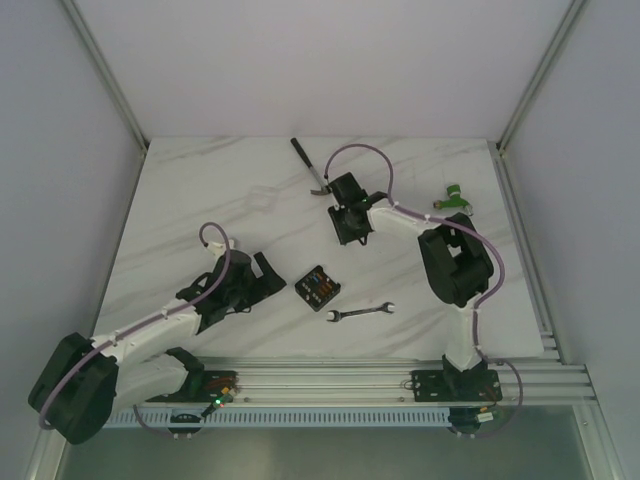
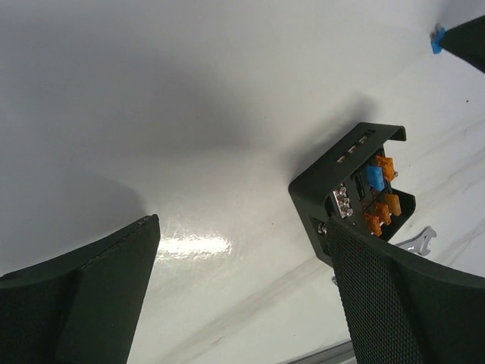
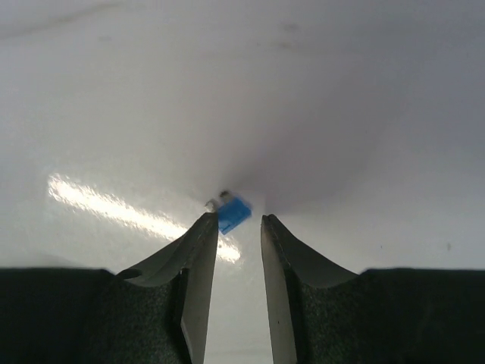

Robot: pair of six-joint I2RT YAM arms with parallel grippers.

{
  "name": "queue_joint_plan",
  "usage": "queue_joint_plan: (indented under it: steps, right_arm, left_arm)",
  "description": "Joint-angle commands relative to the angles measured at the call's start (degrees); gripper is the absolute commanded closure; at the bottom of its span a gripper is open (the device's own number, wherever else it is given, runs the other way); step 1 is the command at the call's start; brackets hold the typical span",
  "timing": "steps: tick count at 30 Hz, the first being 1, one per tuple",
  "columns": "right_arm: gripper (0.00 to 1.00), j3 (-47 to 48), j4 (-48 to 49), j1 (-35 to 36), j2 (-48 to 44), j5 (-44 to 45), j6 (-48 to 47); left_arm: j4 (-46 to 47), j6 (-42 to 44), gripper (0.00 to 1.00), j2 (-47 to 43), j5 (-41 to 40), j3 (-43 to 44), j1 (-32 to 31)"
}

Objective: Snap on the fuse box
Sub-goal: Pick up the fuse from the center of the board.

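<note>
Flanking L end effector (image 1: 272,275): fuse box (image 1: 318,288)

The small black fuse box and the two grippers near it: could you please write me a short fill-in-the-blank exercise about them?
1. The small square black plastic fuse box holds blue and ____ fuses.
2. The left gripper has its jaws wide ____, with nothing between them.
3. The right gripper has a loose ____ plastic fuse lying on the table just beyond its tips.
Missing words: orange; open; blue.
</note>
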Motion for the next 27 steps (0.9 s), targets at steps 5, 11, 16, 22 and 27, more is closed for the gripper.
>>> queue_joint_plan:
  steps: [5,11,16,22,27]
  right_arm:
    - [0.69,1.8,0.4,0.0,4.0,-2.0,0.4]
    - [0.76,-1.2,-3.5,0.2,2.8,-1.5,-1.0]
    - [0.75,-4.3,-6.7,0.2,0.6,1.4,-2.3]
    - [0.71,-7.0,-9.0,0.1,-3.4,-0.1,-3.4]
    - [0.68,-8.4,-8.7,0.1,-6.6,-4.4,-3.6]
  left_arm:
    - [-0.8,1.4,0.0,1.6,-1.0,2.1,0.3]
    - [-0.8,1.6,0.0,2.1,-1.0,2.2,0.3]
    - [-0.8,1.6,0.0,1.9,-0.8,2.2,0.3]
    - [-0.8,1.5,0.0,1.1,-0.6,1.7,0.2]
    - [-0.8,1.4,0.0,0.8,-0.6,1.7,0.3]
